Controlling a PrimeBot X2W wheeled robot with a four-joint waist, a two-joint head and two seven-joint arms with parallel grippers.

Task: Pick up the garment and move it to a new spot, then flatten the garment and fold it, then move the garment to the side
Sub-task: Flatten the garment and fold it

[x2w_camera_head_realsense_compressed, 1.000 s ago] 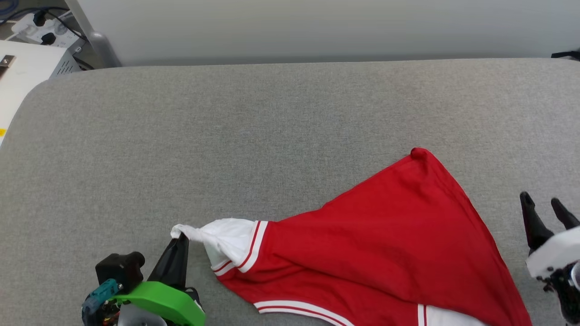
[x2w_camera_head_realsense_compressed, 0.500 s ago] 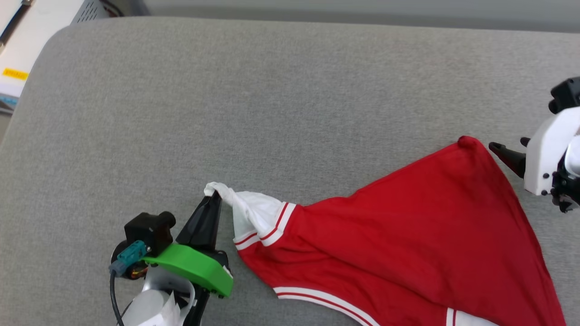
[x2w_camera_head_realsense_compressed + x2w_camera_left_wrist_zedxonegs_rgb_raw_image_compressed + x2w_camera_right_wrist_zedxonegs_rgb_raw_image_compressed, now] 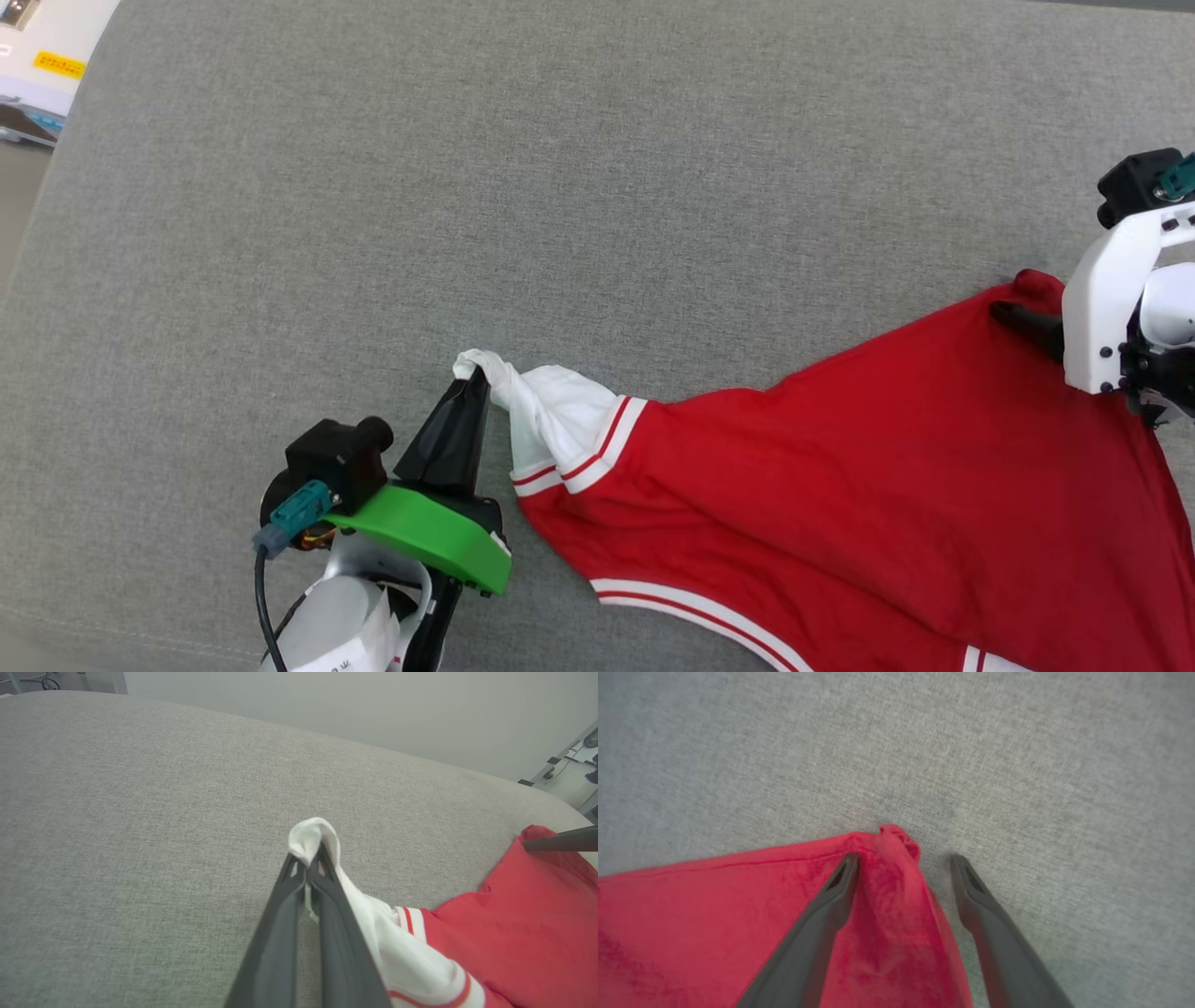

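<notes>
Grey padded surface (image 3: 560, 187): spans the head view, with the work in the lower right.
Garment (image 3: 840, 485): red, lying on the surface in the lower right of the head view and running off the bottom and right edges. No lettering is on show.
Long axis: from the white sleeve (image 3: 560, 420) at lower centre, slanting up to the red corner (image 3: 899, 837) at the right edge of the head view. It is the line between my two arms.
Left fingers (image 3: 471, 392): together, clamped on the bunched tip of the sleeve. A white nub pokes out above the tips in the left wrist view.
Right fingers (image 3: 1019, 317): spread wide, holding nothing. In the right wrist view they straddle the corner, one finger over red cloth left of centre, the other over bare surface right of centre.
Deciding relation: the corner lies between my right tips and just beyond them, toward the top of that view. I cannot tell whether the tips touch the cloth.
Nearer arm: the right. My left is well apart, at the other end.
Next move, as I judge it: ease forward slightly, then close on the corner.
Risk: closing short could pinch a thin fold that slips.
</notes>
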